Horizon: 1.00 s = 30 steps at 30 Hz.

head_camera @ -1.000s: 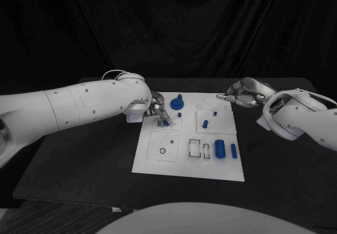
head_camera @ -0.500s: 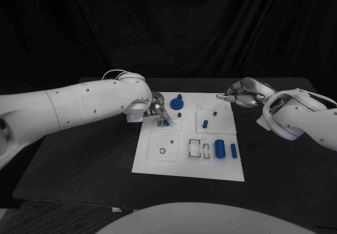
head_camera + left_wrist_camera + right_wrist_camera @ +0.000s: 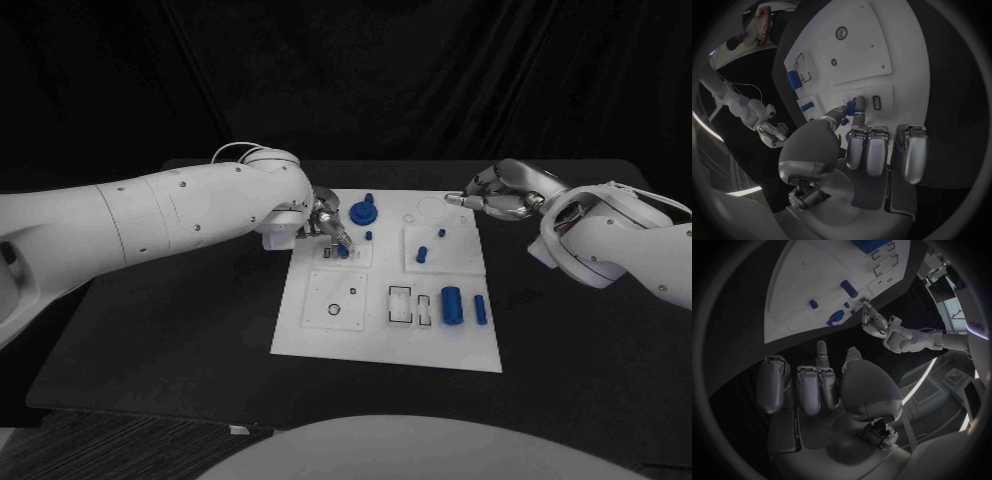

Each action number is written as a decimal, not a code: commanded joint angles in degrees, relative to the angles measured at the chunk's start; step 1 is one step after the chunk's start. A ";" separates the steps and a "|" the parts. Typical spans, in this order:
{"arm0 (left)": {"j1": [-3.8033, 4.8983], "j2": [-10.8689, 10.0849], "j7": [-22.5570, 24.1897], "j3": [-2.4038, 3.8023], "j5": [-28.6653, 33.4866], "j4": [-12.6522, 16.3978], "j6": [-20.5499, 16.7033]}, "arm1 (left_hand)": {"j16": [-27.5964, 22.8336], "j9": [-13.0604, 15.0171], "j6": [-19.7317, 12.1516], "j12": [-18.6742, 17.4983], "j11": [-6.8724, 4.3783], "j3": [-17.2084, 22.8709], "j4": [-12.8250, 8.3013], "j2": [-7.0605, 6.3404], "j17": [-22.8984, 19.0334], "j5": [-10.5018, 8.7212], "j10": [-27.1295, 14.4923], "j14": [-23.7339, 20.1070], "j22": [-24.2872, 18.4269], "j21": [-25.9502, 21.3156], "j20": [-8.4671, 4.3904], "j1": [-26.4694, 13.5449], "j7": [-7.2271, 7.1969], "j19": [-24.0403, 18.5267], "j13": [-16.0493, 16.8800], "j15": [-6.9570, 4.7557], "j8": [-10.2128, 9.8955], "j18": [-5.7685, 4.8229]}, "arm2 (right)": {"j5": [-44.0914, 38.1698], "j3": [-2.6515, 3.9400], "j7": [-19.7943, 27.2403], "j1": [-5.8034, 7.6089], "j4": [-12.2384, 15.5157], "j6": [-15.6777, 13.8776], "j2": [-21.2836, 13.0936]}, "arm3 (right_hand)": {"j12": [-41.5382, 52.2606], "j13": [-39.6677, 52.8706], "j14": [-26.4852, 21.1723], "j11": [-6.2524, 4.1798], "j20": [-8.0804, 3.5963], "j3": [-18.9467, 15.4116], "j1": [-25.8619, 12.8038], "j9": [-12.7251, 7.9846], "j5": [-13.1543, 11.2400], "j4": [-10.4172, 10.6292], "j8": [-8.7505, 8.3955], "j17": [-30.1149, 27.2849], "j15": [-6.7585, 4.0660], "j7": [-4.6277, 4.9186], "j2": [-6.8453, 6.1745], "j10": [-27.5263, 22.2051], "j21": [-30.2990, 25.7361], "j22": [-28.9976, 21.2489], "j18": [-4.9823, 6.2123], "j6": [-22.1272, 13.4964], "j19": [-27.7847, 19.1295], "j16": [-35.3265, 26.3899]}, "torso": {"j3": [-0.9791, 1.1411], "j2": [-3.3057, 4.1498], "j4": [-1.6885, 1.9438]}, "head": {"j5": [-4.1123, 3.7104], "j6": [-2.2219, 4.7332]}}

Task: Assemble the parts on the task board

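The white task board (image 3: 387, 325) lies in the middle of the black table. My left hand (image 3: 323, 227) hovers over the board's far left part and pinches a small blue part (image 3: 851, 107) between thumb and a finger. The part sits just above a small oblong plate (image 3: 343, 254), beside a narrow slot (image 3: 876, 102). My right hand (image 3: 499, 194) hangs off the board's far right corner with its fingers curled in and nothing in them. It also fills the right wrist view (image 3: 826, 385).
On the board stand a round blue piece (image 3: 364, 211), a short peg (image 3: 421, 254) and a tiny peg (image 3: 440, 235). A thick blue cylinder (image 3: 451, 305) and a thinner one (image 3: 480, 309) lie at the right, beside rectangular slots (image 3: 401, 304).
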 commanded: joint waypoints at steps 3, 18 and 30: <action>-0.01 0.19 0.87 0.04 -0.03 -0.18 0.28 | 0.58 1.43 0.36 0.15 -1.18 7.54 -1.78 -0.66 15.35 3.40 6.47 6.45 12.19 -0.73 -0.29 1.08 -0.42 3.24 14.46 -1.21 0.18 0.85 | -0.03 0.04 -0.69 -0.11 0.08 -0.03 -0.03 | 0.95 15.10 4.56 0.42 0.00 -1.43 1.26 0.38 0.96 0.30 -0.33 8.50 -0.05 0.19 0.07 5.86 -1.40 11.25 1.12 0.18 -0.39 -0.78 | 0.01 -0.02 0.02 | 0.06 -0.01; -0.08 0.07 0.16 0.03 -0.03 -0.22 1.01 | 0.58 1.50 0.34 0.15 -1.17 7.56 -1.73 -0.62 15.35 3.34 6.47 6.45 12.14 -0.78 -0.29 1.02 -0.41 3.19 14.46 -1.21 0.20 0.87 | -0.03 0.04 -0.77 -0.11 0.09 0.02 0.01 | 0.95 15.10 4.55 0.43 0.01 -1.55 1.41 0.40 0.97 0.30 -0.36 8.46 -0.05 0.19 0.10 5.86 -1.43 11.25 1.12 0.20 -0.39 -0.80 | 0.00 0.01 0.03 | 0.12 -0.01; -0.18 0.28 -0.18 0.03 -0.03 -0.36 1.24 | 0.58 1.58 0.31 0.15 -1.17 7.54 -1.65 -0.63 15.35 3.14 6.47 6.45 12.15 -0.78 -0.30 0.90 -0.40 3.20 14.46 -1.21 0.21 0.87 | -0.03 0.04 -0.80 -0.12 0.15 0.02 0.00 | 0.95 15.10 4.55 0.43 0.01 -1.55 1.41 0.40 0.97 0.30 -0.36 8.46 -0.05 0.19 0.10 5.86 -1.43 11.25 1.12 0.20 -0.39 -0.80 | 0.01 0.00 0.03 | 0.03 -0.01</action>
